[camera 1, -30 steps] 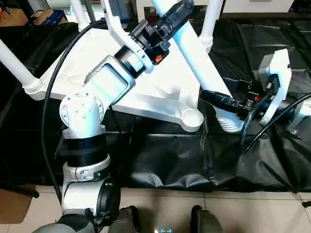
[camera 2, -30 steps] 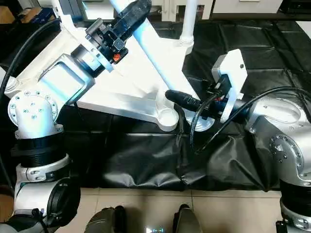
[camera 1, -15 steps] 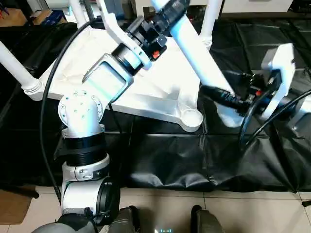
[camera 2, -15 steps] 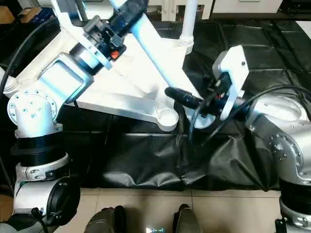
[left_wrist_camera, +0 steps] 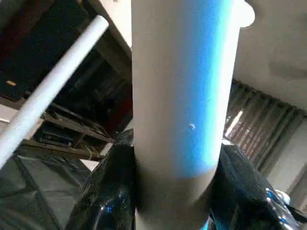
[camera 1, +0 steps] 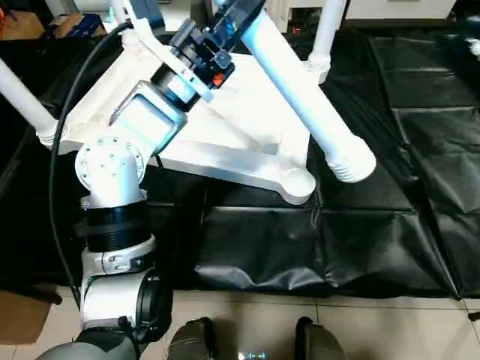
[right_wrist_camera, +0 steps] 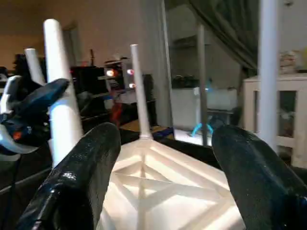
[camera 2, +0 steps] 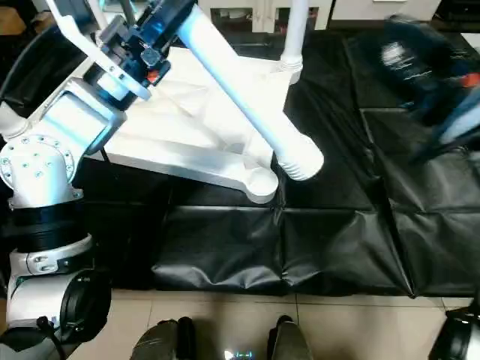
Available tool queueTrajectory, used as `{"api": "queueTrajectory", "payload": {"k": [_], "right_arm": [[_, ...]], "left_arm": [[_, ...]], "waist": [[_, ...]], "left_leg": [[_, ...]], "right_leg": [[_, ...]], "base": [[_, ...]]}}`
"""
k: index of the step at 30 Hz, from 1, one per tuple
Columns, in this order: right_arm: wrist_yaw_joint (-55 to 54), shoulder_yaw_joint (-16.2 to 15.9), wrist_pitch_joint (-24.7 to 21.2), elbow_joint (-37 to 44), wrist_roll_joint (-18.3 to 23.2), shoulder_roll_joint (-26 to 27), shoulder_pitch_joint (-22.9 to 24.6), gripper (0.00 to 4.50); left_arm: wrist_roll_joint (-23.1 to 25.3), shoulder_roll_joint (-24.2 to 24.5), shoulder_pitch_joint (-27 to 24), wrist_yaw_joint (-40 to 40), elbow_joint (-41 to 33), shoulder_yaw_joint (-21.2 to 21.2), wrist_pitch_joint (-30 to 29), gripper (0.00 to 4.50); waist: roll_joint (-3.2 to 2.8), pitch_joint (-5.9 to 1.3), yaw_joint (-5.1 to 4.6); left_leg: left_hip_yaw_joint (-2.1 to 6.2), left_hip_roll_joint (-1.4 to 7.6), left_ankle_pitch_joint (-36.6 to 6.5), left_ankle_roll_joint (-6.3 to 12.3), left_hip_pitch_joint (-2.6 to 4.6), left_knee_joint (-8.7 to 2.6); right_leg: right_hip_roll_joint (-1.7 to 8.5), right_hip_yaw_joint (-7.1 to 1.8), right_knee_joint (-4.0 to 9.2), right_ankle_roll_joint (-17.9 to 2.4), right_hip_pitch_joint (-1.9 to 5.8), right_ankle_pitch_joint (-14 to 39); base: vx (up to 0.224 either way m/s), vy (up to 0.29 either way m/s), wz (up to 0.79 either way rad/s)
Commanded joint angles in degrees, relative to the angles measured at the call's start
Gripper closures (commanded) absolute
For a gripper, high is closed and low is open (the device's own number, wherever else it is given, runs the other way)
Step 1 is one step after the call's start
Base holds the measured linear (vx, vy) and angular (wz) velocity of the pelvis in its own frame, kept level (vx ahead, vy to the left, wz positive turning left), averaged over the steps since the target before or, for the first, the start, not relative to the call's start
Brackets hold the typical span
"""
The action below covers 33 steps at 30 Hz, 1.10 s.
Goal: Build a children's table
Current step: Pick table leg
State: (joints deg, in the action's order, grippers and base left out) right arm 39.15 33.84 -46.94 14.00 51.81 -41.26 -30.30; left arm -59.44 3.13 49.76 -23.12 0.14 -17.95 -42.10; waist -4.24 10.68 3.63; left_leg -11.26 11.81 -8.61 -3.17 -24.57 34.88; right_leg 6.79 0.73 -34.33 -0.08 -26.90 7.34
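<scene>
The black mat (camera 1: pixel 390 187) is covering the worktable beneath the work, with pale floor tiles (camera 1: pixel 360 330) showing along its near edge. On the mat the children's table top (camera 1: pixel 225 142) is lying upside down, its ribbed underside facing up and its near empty corner socket (camera 1: pixel 298 182) sitting at the corner closest to the robot. Three legs are already standing in their sockets: one at the far corner (camera 1: pixel 326 34), one at the left corner (camera 1: pixel 22 101), and a third at the back (right_wrist_camera: pixel 139 103) (seen best from the right wrist camera). The fourth leg (camera 1: pixel 300 105) is slanting down across the top, its wide ribbed end (camera 1: pixel 351 163) hanging just beside the empty socket, apart from it and over the mat. The left end effector (camera 1: pixel 236 15) is pinching this leg near its upper part, one black finger (left_wrist_camera: pixel 108 191) pressing on each side of the tube. The right end effector (right_wrist_camera: pixel 168 191) is standing off to the right of the table, its two fingers (right_wrist_camera: pixel 81 177) spread wide apart with nothing between them.
</scene>
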Motion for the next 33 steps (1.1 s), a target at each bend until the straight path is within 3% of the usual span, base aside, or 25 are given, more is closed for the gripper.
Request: {"api": "queueTrajectory", "payload": {"k": [1,5,6,12,22,27,31,33], "right_arm": [[0.5,1.1,-1.4,-0.5,-3.4,-2.9,3.7,1.04],[-2.1,1.9,-1.0,-1.8,-6.0,-3.4,7.2,1.04],[-2.9,2.1,-0.8,-2.2,-6.0,-3.5,7.6,1.04],[-4.5,2.9,-0.9,-2.5,-5.0,-3.5,8.3,1.04],[-5.3,2.5,-0.1,-2.0,-5.0,-3.1,9.3,1.04],[-5.5,2.4,-0.1,-1.6,-4.6,-3.0,9.4,1.04],[-5.9,3.1,-1.1,-0.8,-1.6,-1.9,8.9,1.04],[-6.1,3.6,-3.8,0.3,4.1,-0.6,7.3,1.04]], "left_arm": [[-4.4,0.3,1.2,-3.1,-0.6,-0.6,-0.7,2.8],[-10.2,-0.2,2.7,-6.3,-1.5,-1.8,-2.5,2.8],[-11.7,-0.4,3.0,-7.1,-1.4,-2.1,-3.0,2.8],[-18.2,0.5,3.9,-10.4,-2.3,-2.4,-6.1,2.8],[-23.9,2.2,3.3,-10.9,-3.3,-2.9,-8.5,2.8],[-26.1,2.7,2.9,-11.4,-3.9,-2.7,-9.0,2.8],[-27.2,3.1,2.7,-11.6,-4.1,-2.3,-9.4,2.8],[-26.0,4.2,2.1,-12.5,-4.5,-1.2,-10.2,2.8]], "waist": [[1.04,-5.52,0.28],[1.17,-5.45,0.22],[1.36,-5.44,0.17],[1.19,-5.13,-0.07],[0.97,-4.95,-0.13],[0.9,-4.82,-0.17],[0.79,-4.96,-0.17],[0.66,-4.98,-0.21]], "left_leg": [[-0.34,-1.33,-6.5,6.26,1.68,-3.39],[-0.32,-1.4,-6.6,6.12,1.61,-3.53],[-0.41,-1.47,-6.6,6.15,1.6,-3.5],[-0.44,-1.54,-7.5,6.66,1.61,-3.68],[-0.48,-1.35,-7.9,6.11,1.69,-4.02],[-0.45,-1.35,-8.7,5.52,1.72,-4.2],[-0.5,-1.38,-8.6,5.72,1.77,-4.19],[-0.44,-1.39,-8.2,5.99,1.74,-4.21]], "right_leg": [[-1.13,0.56,3.72,-11.4,4.4,12.6],[-1.13,0.64,3.7,-12.3,4.29,11.4],[-1.12,0.62,3.73,-12.2,4.37,11.6],[-1.01,0.72,4.17,-10.9,4.34,15.3],[-1.09,0.75,4.27,-10.8,4.22,15.1],[-1.04,0.78,4.46,-9.7,4.16,17.0],[-1.05,0.81,4.44,-9.9,4.14,16.3],[-1.09,0.84,4.35,-10.0,4.21,15.8]], "base": [[0.0,0.0,0.0],[0.0,0.0,0.0],[0.0,0.0,0.0],[0.0,0.0,0.0],[0.0,0.0,0.0],[0.0,0.0,0.0],[0.0,0.0,0.0],[0.0,0.0,0.0]]}}
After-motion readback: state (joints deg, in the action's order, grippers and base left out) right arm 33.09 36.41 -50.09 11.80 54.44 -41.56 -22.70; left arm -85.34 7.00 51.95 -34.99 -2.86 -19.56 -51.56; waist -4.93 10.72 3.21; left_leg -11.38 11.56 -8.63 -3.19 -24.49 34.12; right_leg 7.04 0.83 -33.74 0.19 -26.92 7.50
